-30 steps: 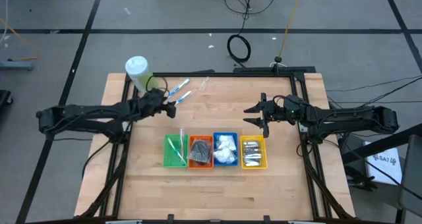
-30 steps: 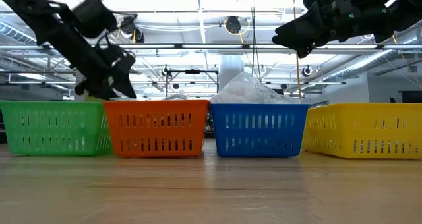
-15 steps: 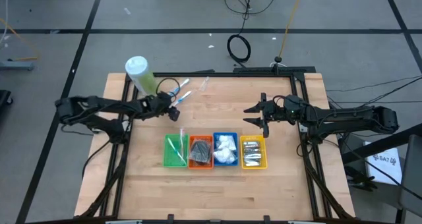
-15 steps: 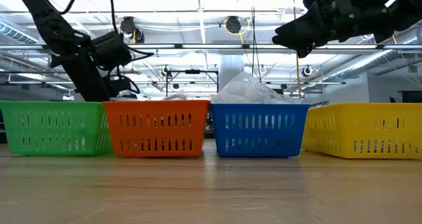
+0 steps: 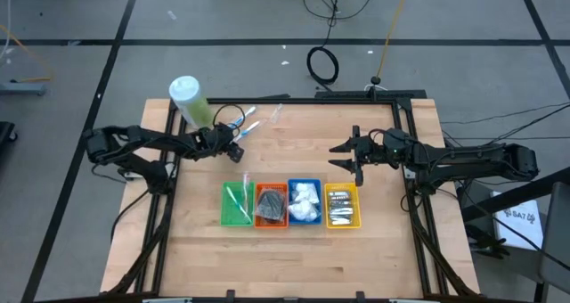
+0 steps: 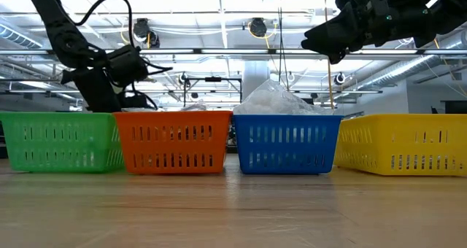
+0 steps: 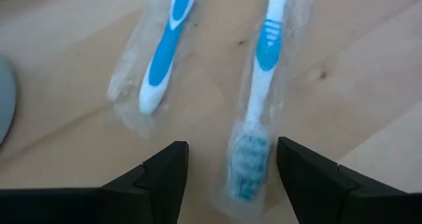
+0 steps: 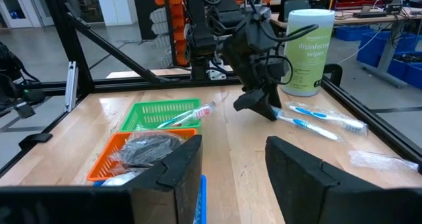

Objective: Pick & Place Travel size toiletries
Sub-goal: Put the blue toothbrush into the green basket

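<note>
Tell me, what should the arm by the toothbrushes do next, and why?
Probably lower and close. The left gripper is open, its fingers on either side of one wrapped toothbrush that lies flat on the table, not yet held. The other toothbrush lies beside it.

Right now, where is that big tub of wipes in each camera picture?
High view: wipes tub at the table's far left corner.
Low view: not visible.
Left wrist view: not identifiable.
Right wrist view: upper right, behind the left end effector.
Shared landmark: wrapped toothbrushes beside it.
</note>
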